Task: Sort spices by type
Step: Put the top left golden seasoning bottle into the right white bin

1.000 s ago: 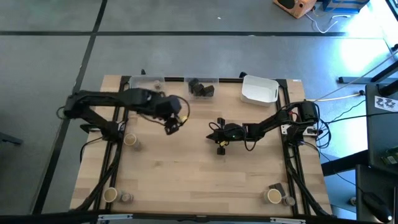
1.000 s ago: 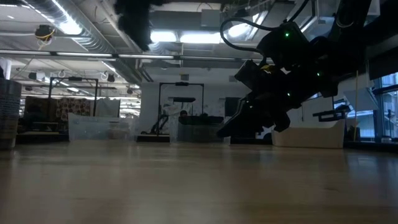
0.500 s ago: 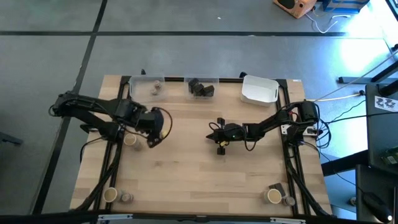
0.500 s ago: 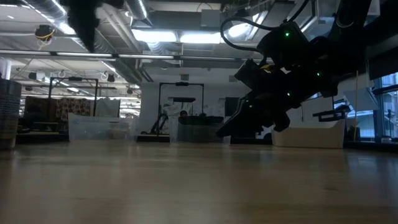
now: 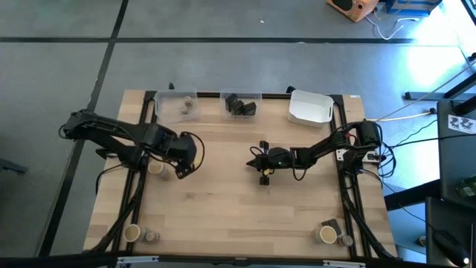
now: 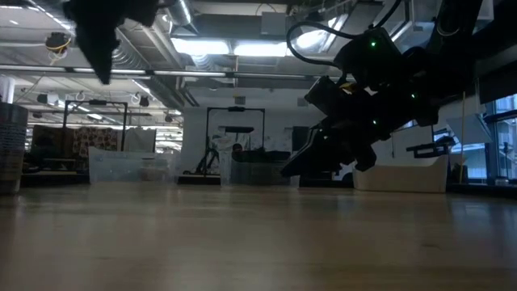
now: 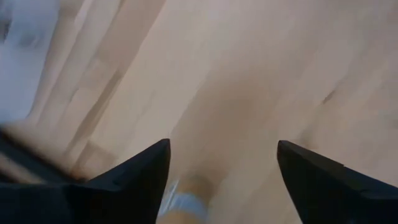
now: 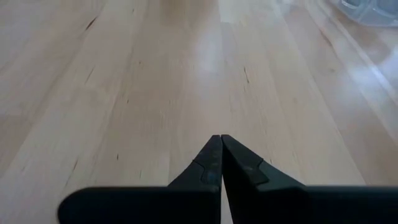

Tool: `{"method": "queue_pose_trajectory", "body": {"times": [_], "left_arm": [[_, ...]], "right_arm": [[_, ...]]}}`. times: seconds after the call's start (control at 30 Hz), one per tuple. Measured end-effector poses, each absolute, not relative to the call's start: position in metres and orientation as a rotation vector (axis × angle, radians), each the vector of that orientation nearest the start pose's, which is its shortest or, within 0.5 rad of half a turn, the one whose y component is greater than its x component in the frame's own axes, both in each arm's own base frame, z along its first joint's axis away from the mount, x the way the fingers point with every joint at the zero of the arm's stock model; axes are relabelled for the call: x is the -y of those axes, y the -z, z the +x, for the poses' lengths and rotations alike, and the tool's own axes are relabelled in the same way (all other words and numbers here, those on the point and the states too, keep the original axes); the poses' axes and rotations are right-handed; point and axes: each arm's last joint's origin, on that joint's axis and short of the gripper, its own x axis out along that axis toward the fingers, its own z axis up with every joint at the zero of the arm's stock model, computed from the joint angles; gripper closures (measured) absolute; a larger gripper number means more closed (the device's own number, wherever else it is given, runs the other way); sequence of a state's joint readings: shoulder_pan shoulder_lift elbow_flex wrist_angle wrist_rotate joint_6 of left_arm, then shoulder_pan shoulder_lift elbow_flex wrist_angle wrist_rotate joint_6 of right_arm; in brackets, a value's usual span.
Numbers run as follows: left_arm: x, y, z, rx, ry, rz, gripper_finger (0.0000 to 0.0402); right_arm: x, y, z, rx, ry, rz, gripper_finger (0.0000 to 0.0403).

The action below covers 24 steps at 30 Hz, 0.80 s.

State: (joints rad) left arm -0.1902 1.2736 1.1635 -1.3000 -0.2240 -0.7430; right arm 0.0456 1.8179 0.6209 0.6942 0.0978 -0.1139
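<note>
My left gripper (image 5: 181,165) is open and hangs high over the table's left part (image 6: 102,69). A tan cylinder with a pale top (image 5: 155,167) stands upright on the wood just to its left. In the left wrist view that cylinder (image 7: 184,202) shows below, near one finger; my open gripper (image 7: 224,146) touches nothing. My right gripper (image 5: 256,158) waits shut over the table's middle (image 8: 220,138), raised off the wood (image 6: 287,171). More spices stand at the near corners: a tan cylinder (image 5: 132,233) with a brownish jar (image 5: 152,236), and a tan cylinder (image 5: 327,234) with a dark block (image 5: 332,225).
Three tubs line the far edge: a clear one (image 5: 172,99) holding brownish jars (image 5: 186,105), a clear one (image 5: 247,96) holding dark blocks (image 5: 239,106), and a white one (image 5: 310,108). Bare wood lies between the arms and toward the near edge.
My left gripper has swung from near the far tubs toward the table's left and near side, ending beside the tan cylinder. Most of that travel came early; it is still moving now, mostly downward. My right arm has kept still.
</note>
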Motion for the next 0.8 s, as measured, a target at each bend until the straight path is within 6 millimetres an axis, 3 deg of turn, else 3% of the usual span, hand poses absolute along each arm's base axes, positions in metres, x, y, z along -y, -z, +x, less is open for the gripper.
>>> {"method": "queue_pose_trajectory", "body": {"times": [0.43, 0.8], "left_arm": [[0.040, -0.268, 0.181, -1.493, -0.678, -0.411, 0.0011], [0.051, -0.252, 0.166, -1.593, -0.707, -0.330, 0.0004]], "right_arm": [[-0.012, -0.107, 0.314, -0.500, 0.023, -0.148, 0.0391], [-0.012, -0.108, 0.315, -0.496, 0.023, -0.147, 0.0391]]}}
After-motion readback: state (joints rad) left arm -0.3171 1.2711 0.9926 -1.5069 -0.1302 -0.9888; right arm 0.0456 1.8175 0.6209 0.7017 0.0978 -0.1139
